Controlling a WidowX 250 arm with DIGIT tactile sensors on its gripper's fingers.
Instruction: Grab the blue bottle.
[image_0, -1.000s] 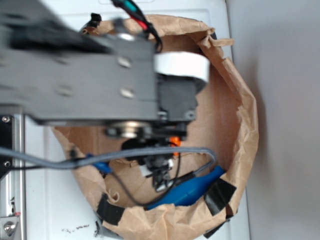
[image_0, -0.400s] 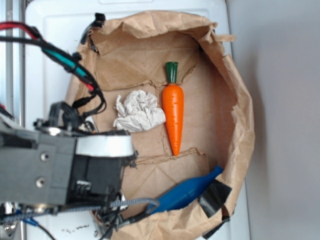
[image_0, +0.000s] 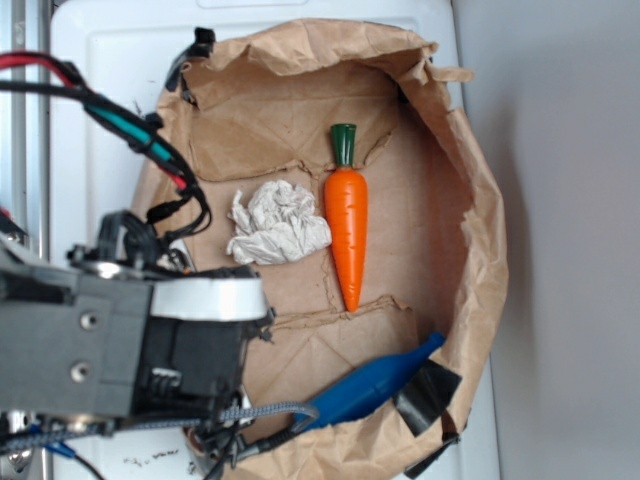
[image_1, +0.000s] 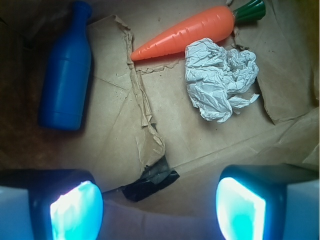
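The blue bottle (image_0: 375, 383) lies on its side at the lower right inside the brown paper bag (image_0: 480, 230), its neck pointing up and right. In the wrist view the blue bottle (image_1: 66, 70) sits at the upper left, well apart from my gripper (image_1: 159, 207). The gripper is open, its two glowing cyan pads (image_1: 77, 212) wide apart with nothing between them. In the exterior view the arm's body (image_0: 130, 350) covers the lower left and hides the gripper fingers there.
An orange carrot (image_0: 347, 225) with a green top lies mid-bag beside a crumpled white paper ball (image_0: 277, 224). Black tape (image_1: 150, 179) patches the bag floor just ahead of the gripper. The bag's raised crumpled walls ring everything. Cables (image_0: 130, 130) trail at the left.
The arm has swung away from over the bag's middle to the lower left, uncovering the carrot and paper ball. Over the last half second it has barely moved.
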